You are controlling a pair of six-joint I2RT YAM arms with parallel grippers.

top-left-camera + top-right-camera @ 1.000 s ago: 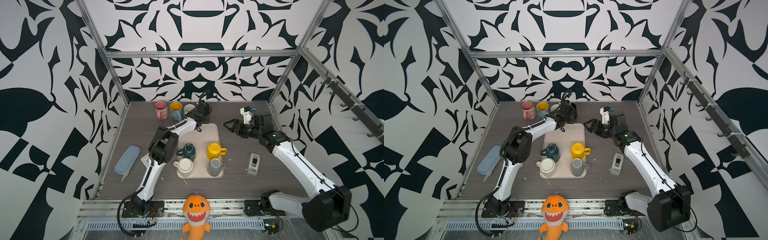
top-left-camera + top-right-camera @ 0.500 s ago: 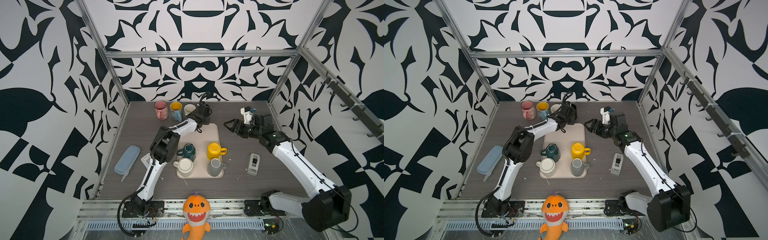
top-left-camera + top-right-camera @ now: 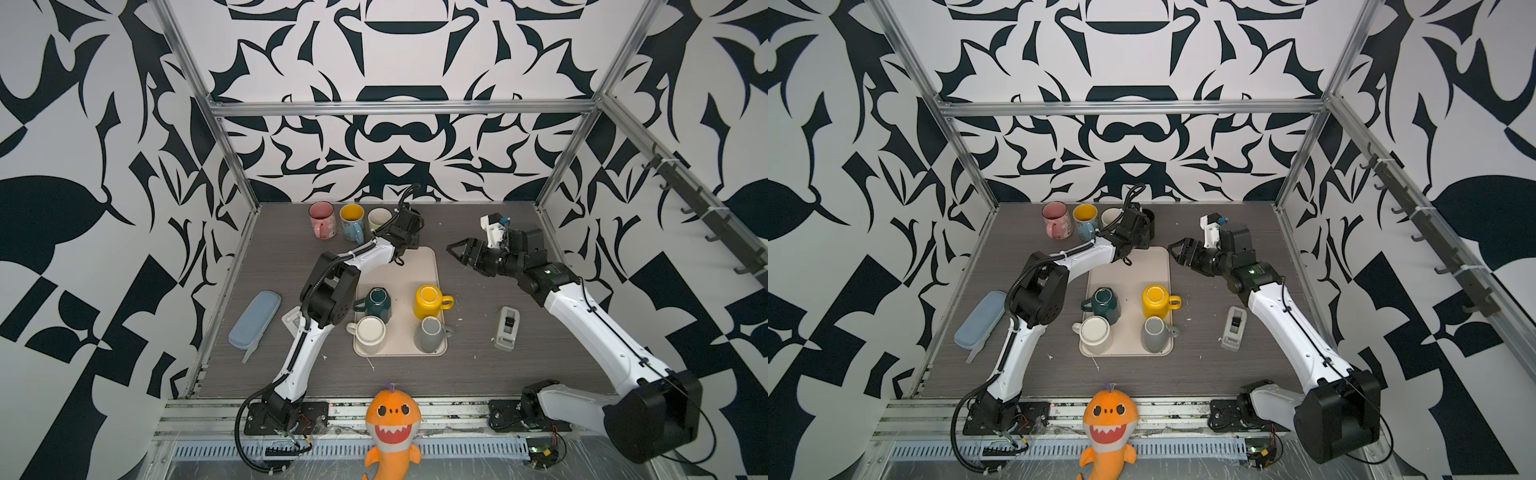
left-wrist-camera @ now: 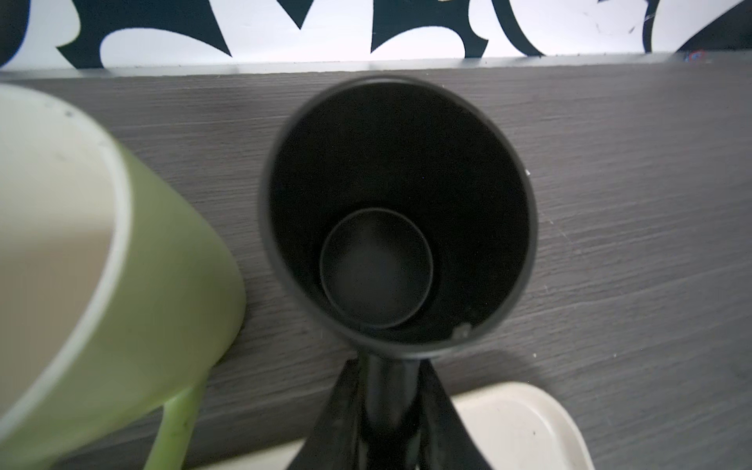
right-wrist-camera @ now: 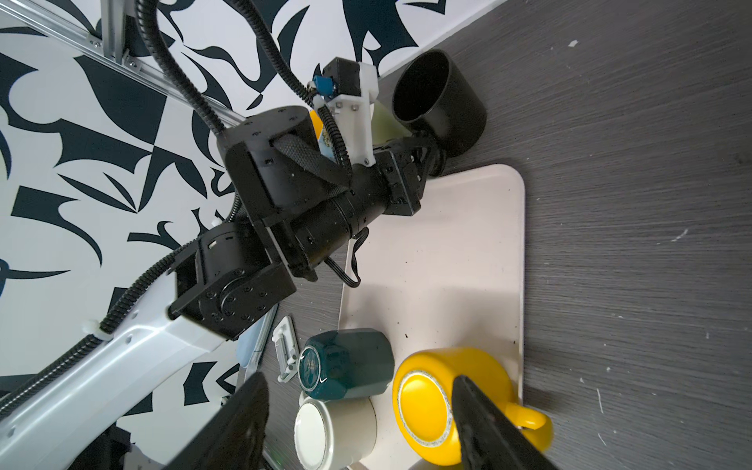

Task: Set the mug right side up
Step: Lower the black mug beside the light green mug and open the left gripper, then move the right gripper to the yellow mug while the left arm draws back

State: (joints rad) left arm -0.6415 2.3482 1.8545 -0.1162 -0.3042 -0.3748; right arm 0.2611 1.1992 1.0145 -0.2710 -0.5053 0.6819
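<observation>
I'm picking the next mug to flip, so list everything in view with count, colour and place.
Upside-down mugs: 4, on the tray: teal mug, yellow mug, cream mug, grey mug.
Upright mugs: 4, in a row at the back of the table: pink mug, blue mug, green mug, black mug.
Tray: 1, beige, centre.
Case: 1, light blue, left of the tray.
Tape dispenser: 1, grey, right of the tray.
Shark plush: 1, orange, front rail.
Left gripper: black, fingers either side of the black mug's handle.
Right gripper: black, open, right of the tray's far end.
</observation>
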